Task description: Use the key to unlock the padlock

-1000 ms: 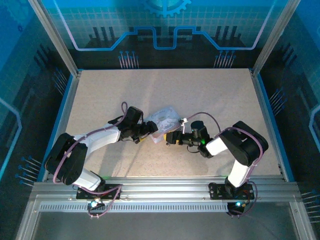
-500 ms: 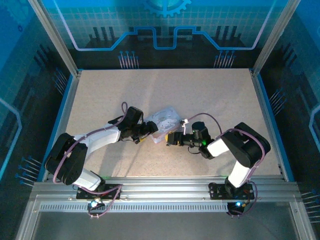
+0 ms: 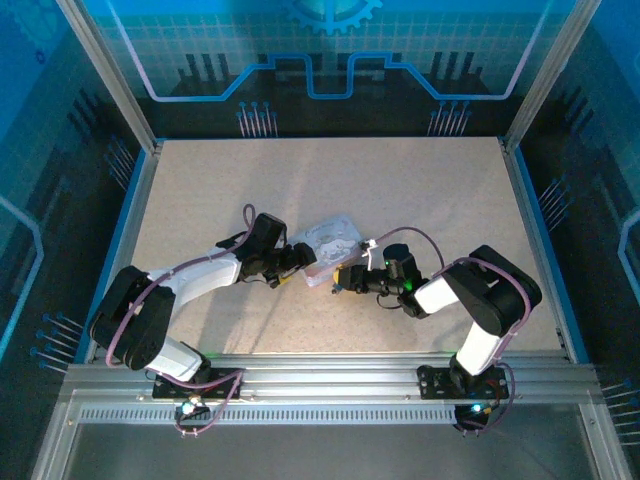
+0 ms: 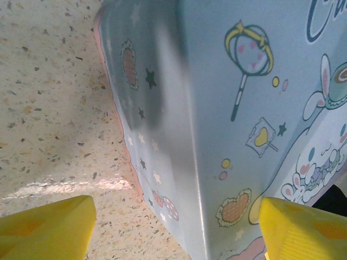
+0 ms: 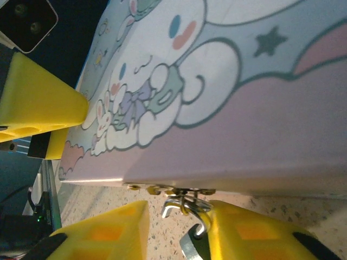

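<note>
Right wrist view puts the padlock (image 5: 186,206) just under the lower edge of the tin box (image 5: 227,130). It is a small bright metal loop hanging at the box's clasp, just above the bench (image 5: 320,208) and between the yellow fingers of the right gripper (image 5: 178,227). Those jaws stand a little apart, with a second sliver of metal lying against one finger; whether that is the key, and whether the jaws grip it, cannot be told. From the left wrist, the left gripper (image 4: 176,211) has its jaws wide open astride a corner of the box, one finger against the printed face and the other clear of the side wall. Judged from this, the lock is reached and already open, so seating and turning the key are done. Writing is scarce: a cursive word beginning with "C" is cut off by the frame, beside cartoon rabbits, stars and a wand, and no brand name is legible.
</note>
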